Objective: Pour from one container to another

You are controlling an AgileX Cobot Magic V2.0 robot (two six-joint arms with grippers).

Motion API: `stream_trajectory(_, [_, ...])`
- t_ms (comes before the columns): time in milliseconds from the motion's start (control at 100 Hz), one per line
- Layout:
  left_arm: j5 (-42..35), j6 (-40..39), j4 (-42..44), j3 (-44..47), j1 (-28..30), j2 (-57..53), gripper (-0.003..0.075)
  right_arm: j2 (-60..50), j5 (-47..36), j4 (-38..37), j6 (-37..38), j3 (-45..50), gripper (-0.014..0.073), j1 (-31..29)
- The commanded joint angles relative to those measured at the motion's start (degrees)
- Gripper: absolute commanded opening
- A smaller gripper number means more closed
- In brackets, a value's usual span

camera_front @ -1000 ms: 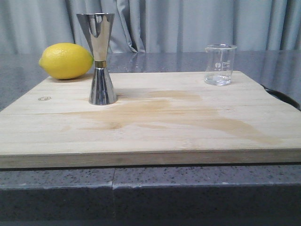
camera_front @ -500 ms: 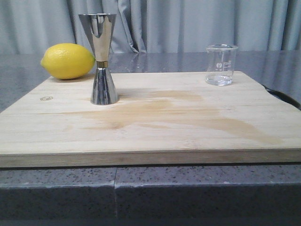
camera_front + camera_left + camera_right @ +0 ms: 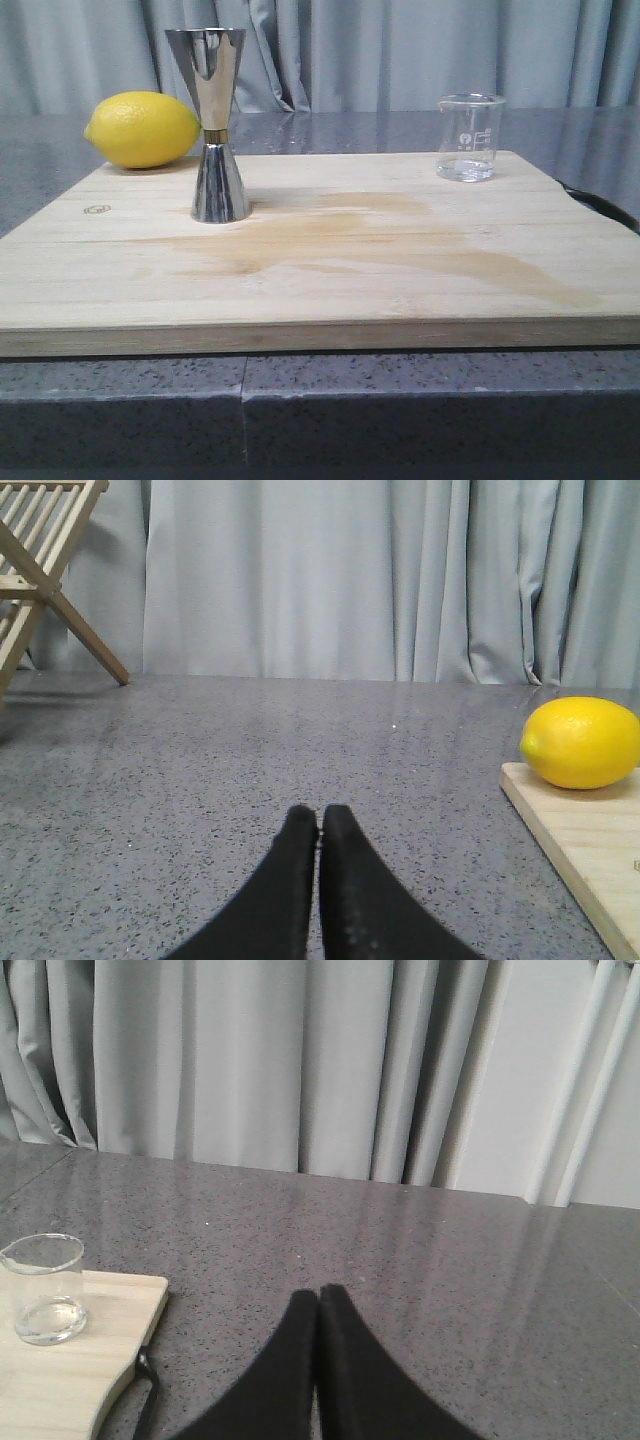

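A small clear glass beaker [image 3: 468,137] with white markings stands at the far right of the wooden board [image 3: 320,270]; the right wrist view also catches the beaker [image 3: 42,1288] on the board's corner. The tall steel jigger [image 3: 215,124] with a gold band stands upright on the board's left part. Neither arm shows in the front view. My left gripper [image 3: 319,815] is shut and empty over the grey counter, left of the board. My right gripper [image 3: 319,1296] is likewise shut and empty over the counter, right of the board.
A yellow lemon [image 3: 142,129] rests at the board's far left corner, just behind the jigger. A wooden rack [image 3: 45,555] stands off to the left on the counter. A black strap [image 3: 598,203] lies by the board's right edge. Grey curtains hang behind.
The front view shifts by a few pixels between frames; the jigger, beaker and lemon stand where they were.
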Motion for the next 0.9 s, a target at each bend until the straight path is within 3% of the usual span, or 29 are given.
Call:
stream_trajectory(0, [-4.0, -0.5, -0.4, 0.3, -0.4, -1.4, -0.0019, 0.7, -3.2, -1.4, 0.0, -1.5, -0.0071, -0.4])
stream_trajectory(760, [-4.0, -0.5, -0.4, 0.3, -0.4, -1.4, -0.0019, 0.7, -3.1, -1.1, -0.9, -1.5, -0.0071, -0.4])
stream_trajectory(810, [-4.0, -0.5, -0.4, 0.3, -0.4, -1.4, -0.0019, 0.5, -2.6, 2.7, -4.9, -1.5, -0.0071, -0.4])
stream_trajectory(890, [-4.0, -0.5, -0.4, 0.3, -0.4, -1.4, -0.0019, 0.4, -1.8, 16.6, -17.8, -0.7, -0.0071, -0.4])
